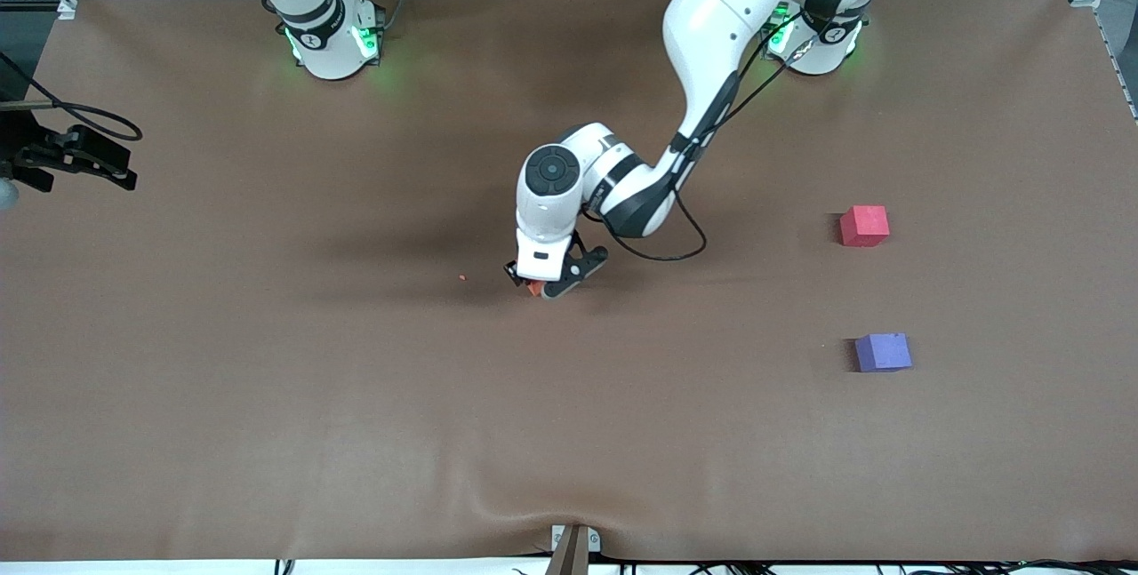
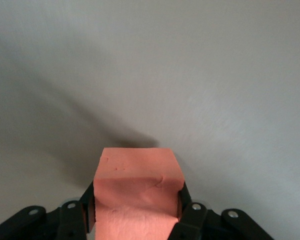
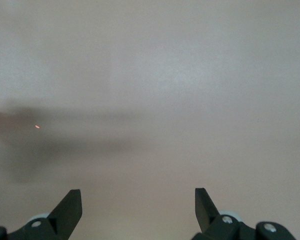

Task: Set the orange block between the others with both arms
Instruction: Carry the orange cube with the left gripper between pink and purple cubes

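Orange block above mid-table between the left gripper's fingers, tiny crumb just beside it toward the right arm's end, pinkish-red cube and purple-blue cube well apart toward the left arm's end, purple-blue one nearer the front camera, right gripper over bare table

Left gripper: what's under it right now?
The orange block sits between the left gripper fingers, which press its sides, above the brown table cover mid-table. From the front, the wrist covers most of the block; only an orange sliver shows. Its underside can't be seen.
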Controlling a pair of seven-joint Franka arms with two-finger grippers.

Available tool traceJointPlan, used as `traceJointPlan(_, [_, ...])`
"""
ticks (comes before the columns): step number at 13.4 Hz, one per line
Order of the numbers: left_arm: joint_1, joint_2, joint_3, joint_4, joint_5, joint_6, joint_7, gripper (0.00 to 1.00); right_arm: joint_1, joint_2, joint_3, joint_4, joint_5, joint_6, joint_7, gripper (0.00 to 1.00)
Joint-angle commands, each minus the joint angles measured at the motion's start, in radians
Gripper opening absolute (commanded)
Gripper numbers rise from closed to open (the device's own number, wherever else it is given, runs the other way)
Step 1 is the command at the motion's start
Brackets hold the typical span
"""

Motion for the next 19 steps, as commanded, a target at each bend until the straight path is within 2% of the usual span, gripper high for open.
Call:
traceJointPlan(1, [0.105,-0.172,-0.013,-0.033,-0.006,-0.163,0.153,0.0,-0.014,-0.008,0.022,-0.004,-0.016,-0.009,0.004,1.0])
traceJointPlan(6, [0.298,-0.376,-0.013,-0.112,-0.012,-0.407,0.54,0.0,-0.026,-0.009,0.016,0.001,-0.004,-0.011,0.015,1.0])
traceJointPlan(10, [0.519,-0.53,-0.013,-0.308,-0.012,-0.426,0.995,0.0,-0.071,-0.02,0.011,0.002,0.002,-0.097,0.045,1.0])
traceJointPlan(12, [0.617,-0.553,-0.013,-0.376,-0.012,-0.423,1.164,0.0,-0.105,-0.02,0.007,0.002,0.057,-0.103,0.073,1.0])
traceJointPlan(13, [0.663,-0.559,-0.013,-0.407,-0.012,-0.412,1.242,0.0,-0.118,-0.02,0.007,0.004,0.094,-0.097,0.082,1.0])
traceJointPlan(15, [0.74,-0.561,-0.013,-0.471,-0.012,-0.359,1.382,0.0,-0.109,-0.018,0.016,0.006,0.097,-0.094,0.087,1.0])
traceJointPlan(19, [0.853,-0.568,-0.013,-0.678,-0.012,-0.104,1.567,0.0,-0.057,-0.012,0.017,0.009,0.08,-0.046,0.163,1.0])
